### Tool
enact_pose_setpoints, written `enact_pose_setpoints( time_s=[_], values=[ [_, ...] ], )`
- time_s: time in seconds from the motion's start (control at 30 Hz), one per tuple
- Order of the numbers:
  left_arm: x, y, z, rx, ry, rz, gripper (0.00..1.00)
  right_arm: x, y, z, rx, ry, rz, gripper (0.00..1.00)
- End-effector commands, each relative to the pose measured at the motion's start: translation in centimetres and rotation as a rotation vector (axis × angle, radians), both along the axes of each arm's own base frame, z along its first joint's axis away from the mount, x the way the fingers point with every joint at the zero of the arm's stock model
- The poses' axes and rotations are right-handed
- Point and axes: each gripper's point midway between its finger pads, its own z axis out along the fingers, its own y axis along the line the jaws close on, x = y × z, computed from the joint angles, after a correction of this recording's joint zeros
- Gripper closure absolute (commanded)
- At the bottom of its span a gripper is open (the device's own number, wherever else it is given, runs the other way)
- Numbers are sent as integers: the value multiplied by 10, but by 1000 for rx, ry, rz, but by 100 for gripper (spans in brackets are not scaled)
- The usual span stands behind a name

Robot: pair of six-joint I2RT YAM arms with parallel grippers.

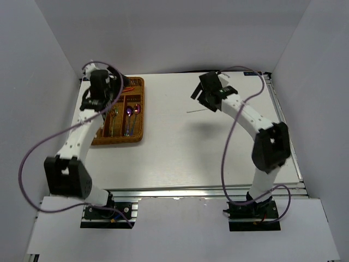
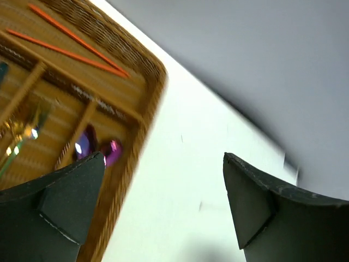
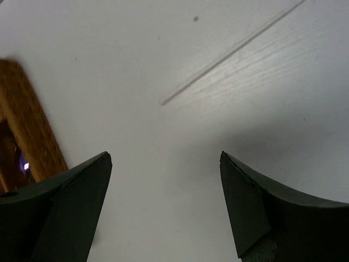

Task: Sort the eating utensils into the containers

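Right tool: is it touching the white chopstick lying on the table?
Apart. In the right wrist view the right tool stands open, and the white chopstick lies ahead of it with bare table between them.

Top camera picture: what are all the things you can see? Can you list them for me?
wicker tray: one, brown, left side of table
red chopsticks: two, red, tray's crosswise slot
spoons: two, shiny purple, long slot nearest the bare table
gold cutlery: count unclear, gold, a long slot further in
white chopstick: one, white, on bare table
table: one, white
left hand: black, open, over tray's edge
right hand: black, open, near white chopstick
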Motion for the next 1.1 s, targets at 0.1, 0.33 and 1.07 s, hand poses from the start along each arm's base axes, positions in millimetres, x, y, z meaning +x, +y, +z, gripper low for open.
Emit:
enact_pose_setpoints(
  time_s=[0.1, 0.33, 1.07],
  values=[
    [-130, -16, -63, 297, 218, -144, 2, 56, -23, -50, -170, 215, -317, 17],
    [-192, 22, -86, 473, 258, -89, 2, 71, -22, -106, -160, 219, -419, 27],
    [-192, 9, -94, 458, 253, -174, 2, 63, -22, -98, -82, 152, -350, 29]
  ],
)
